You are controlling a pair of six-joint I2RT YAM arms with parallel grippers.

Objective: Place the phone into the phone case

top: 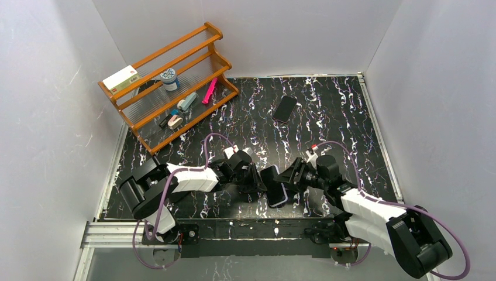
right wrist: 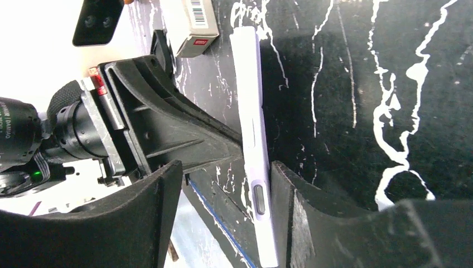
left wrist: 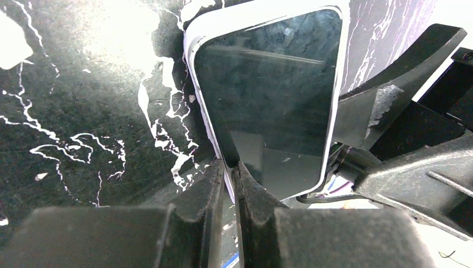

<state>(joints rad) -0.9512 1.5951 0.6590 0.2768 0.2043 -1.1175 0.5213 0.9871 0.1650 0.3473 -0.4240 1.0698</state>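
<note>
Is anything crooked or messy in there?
Yes. The wooden rack at the back left sits slanted to the edges of the table, and a pink pen leans across its shelves instead of lying flat.

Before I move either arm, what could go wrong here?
The left gripper pinches only the thin rim of the lavender case, so the case could twist or slip out. The right gripper straddles the case with a gap on one side, so it may not catch it.

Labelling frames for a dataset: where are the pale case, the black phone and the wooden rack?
pale case (top: 276, 188): top view, its dark face.
black phone (top: 285, 108): top view, its centre.
wooden rack (top: 196, 120): top view, bottom front rail.
</note>
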